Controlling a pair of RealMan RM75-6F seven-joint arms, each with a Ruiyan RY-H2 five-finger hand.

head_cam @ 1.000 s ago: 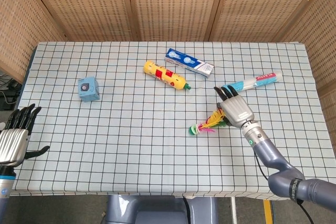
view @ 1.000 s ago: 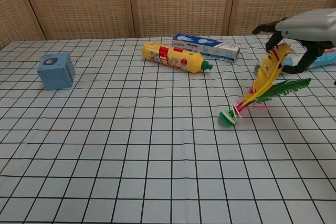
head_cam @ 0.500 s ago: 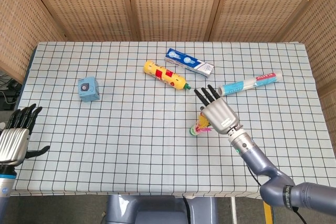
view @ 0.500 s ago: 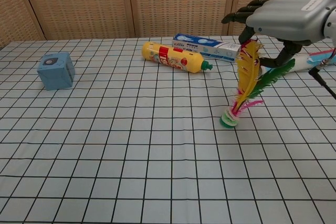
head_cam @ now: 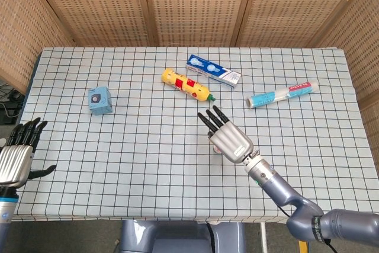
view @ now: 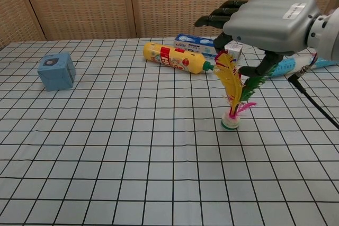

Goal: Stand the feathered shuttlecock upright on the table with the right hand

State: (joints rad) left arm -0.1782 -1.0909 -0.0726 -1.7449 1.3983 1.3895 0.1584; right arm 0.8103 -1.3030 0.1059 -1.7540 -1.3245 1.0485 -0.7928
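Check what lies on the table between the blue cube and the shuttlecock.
Nothing: in the chest view only bare checkered cloth runs from the blue cube to the shuttlecock. The yellow bottle lies behind that line.

Right hand (view: pixel 270 22): silver shell, blk fingers, grey arm, blk cable.

bright, even light falls from overhead; shadows stay faint below the fingers (view: pixel 214 20). both views are sharp, with mild glare on the checkered counter (view: pixel 132 146).
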